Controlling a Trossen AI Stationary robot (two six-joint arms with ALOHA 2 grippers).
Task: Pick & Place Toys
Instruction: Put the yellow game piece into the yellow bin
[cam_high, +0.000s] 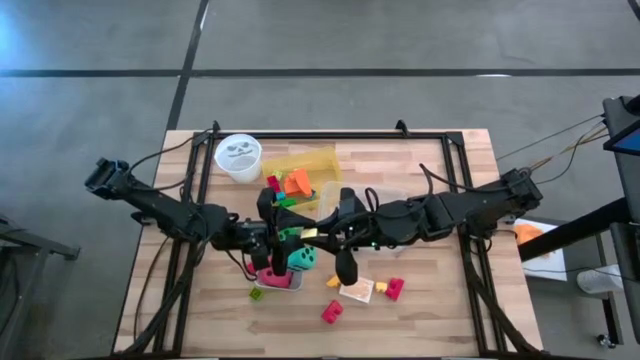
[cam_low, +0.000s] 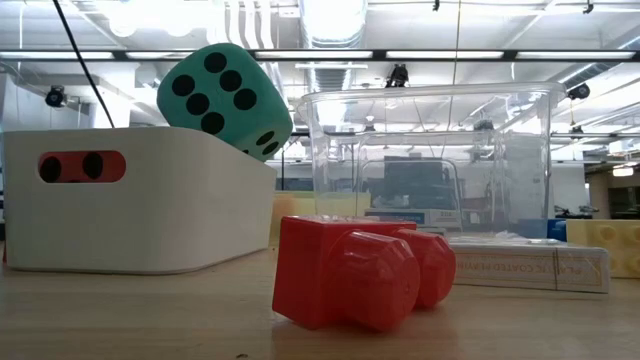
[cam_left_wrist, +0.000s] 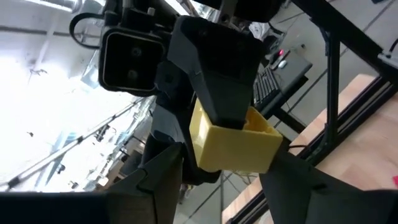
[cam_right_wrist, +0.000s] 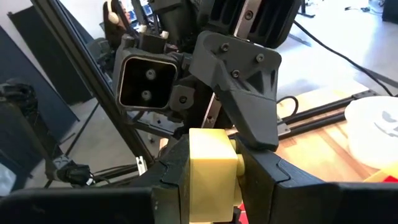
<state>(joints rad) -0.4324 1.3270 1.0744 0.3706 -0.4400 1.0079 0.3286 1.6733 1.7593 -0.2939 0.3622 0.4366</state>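
wooden counter (cam_high: 430, 300) carries loose red blocks (cam_high: 395, 288). at mid-counter a yellow block (cam_high: 309, 233) is passed between arms. left wrist view: left gripper (cam_left_wrist: 221, 174) closing around it. right wrist view: right gripper (cam_right_wrist: 211, 163) clenched on it; release is judged next.

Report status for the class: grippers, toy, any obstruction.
Both grippers meet mid-table on one yellow block. Right gripper shut on it; left gripper around it too. Nothing between them; teal die sits in white bin below.

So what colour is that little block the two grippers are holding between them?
Pale yellow. The block shows best in the right wrist view, clamped between dark fingers.
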